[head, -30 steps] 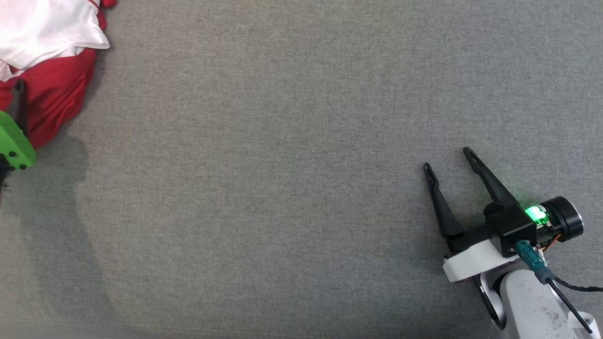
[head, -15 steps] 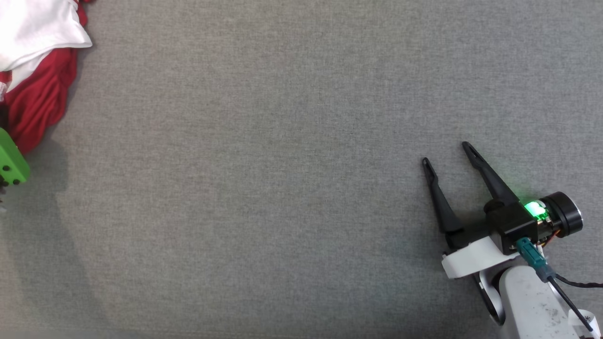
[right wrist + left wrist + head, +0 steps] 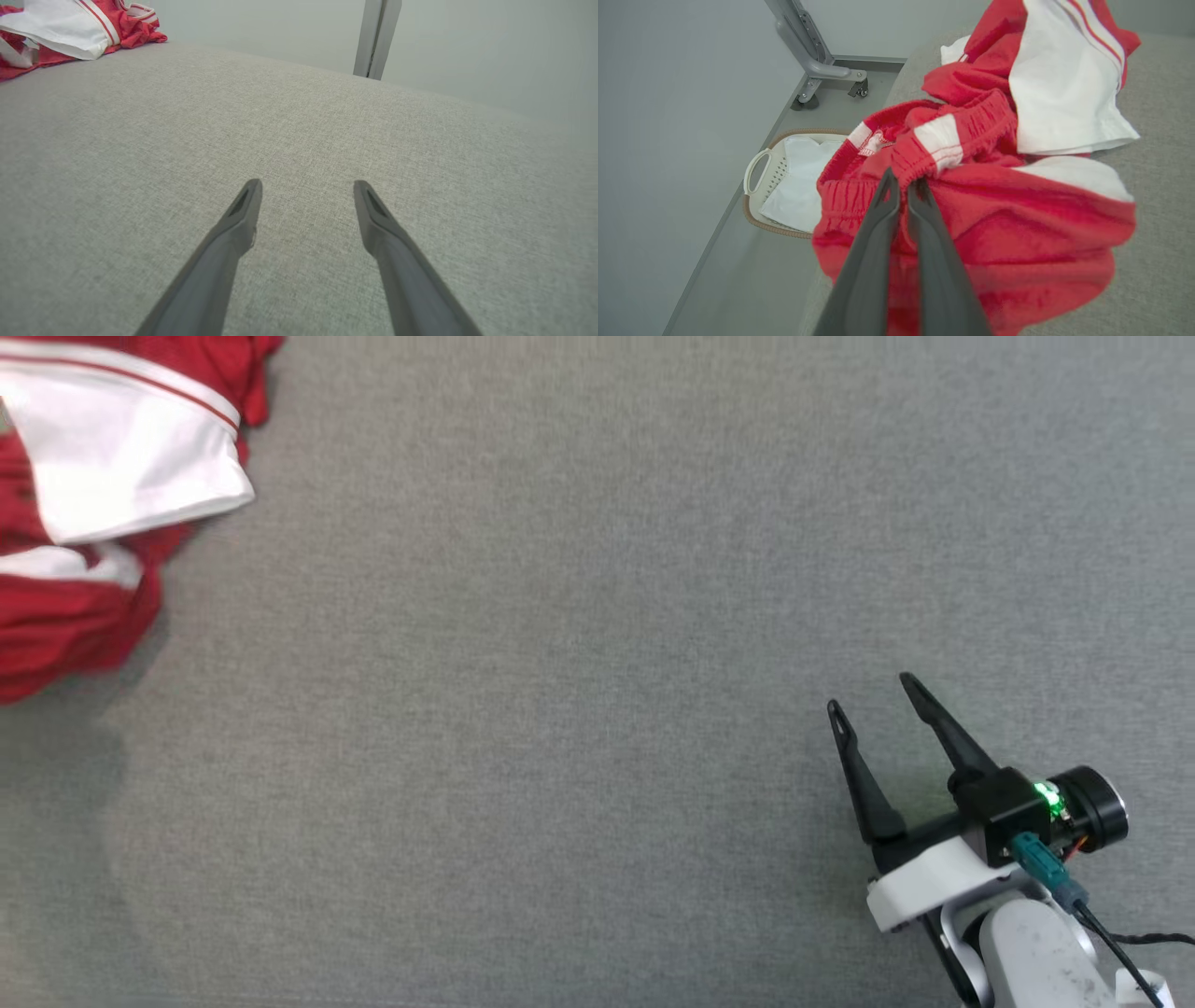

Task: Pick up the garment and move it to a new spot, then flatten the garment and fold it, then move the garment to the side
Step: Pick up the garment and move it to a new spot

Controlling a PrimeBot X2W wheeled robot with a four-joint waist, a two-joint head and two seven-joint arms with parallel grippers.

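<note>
The garment (image 3: 103, 523) is a crumpled red piece with white panels and an elastic waistband, lying at the far left of the grey table. In the left wrist view my left gripper (image 3: 903, 179) is shut on the red waistband of the garment (image 3: 994, 224), part of which is lifted off the table. My right gripper (image 3: 868, 695) hovers open over bare table at the lower right, far from the cloth. The right wrist view has the garment (image 3: 70, 28) at its upper left, with my right gripper (image 3: 306, 189) open and holding nothing.
A wicker-rimmed laundry basket (image 3: 759, 168) with white cloth inside stands on the floor beside the table's left edge. A grey wheeled stand (image 3: 817, 70) rises behind it. A grey post (image 3: 376, 37) stands beyond the table's far edge. The grey table (image 3: 579, 644) stretches wide between the grippers.
The left gripper has shut on the garment's waistband. More of the garment shows at the head view's left, with its folds rearranged; the camera has also shifted. The right gripper stays open.
</note>
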